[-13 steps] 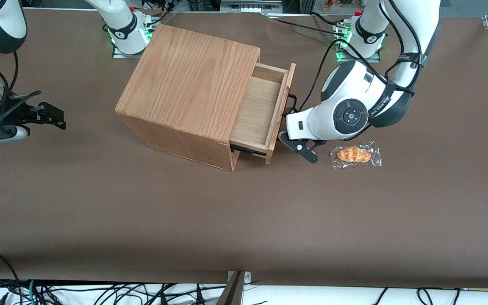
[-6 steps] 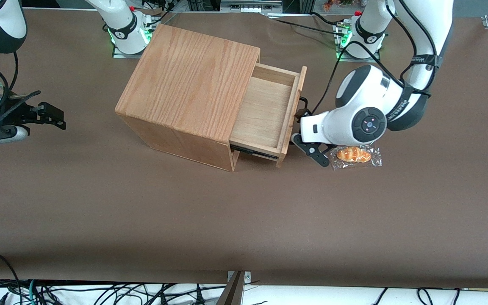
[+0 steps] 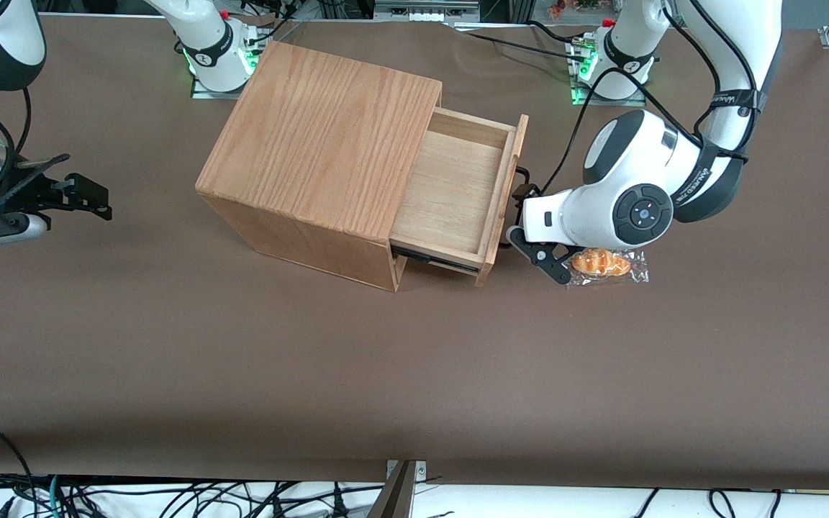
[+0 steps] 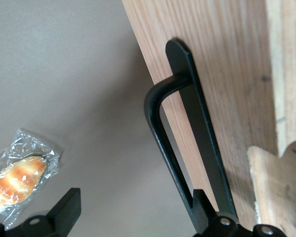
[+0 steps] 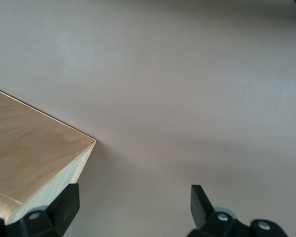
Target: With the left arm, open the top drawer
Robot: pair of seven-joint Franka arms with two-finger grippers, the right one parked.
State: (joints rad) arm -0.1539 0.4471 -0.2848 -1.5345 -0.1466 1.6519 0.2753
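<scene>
I see the shallow light-oak top drawer point(image 3: 458, 191) pulled well out of the big oak box point(image 3: 321, 151), its pale wooden inside open to view, so I judge the task almost done. My black two-finger gripper point(image 4: 133, 217) on the glossy white left arm point(image 3: 623, 208) sits just in front of the drawer's flat front panel. Its fingers are spread wide: one finger point(image 4: 204, 212) lies between the panel and the thin black wire handle point(image 4: 163, 133), hooked there, not clamped. What is left, I think, is only a little more pull or a release. A wrapped bread roll point(image 3: 601, 262) lies on the brown table point(image 3: 242, 345) just beside the gripper, near the drawer front.
</scene>
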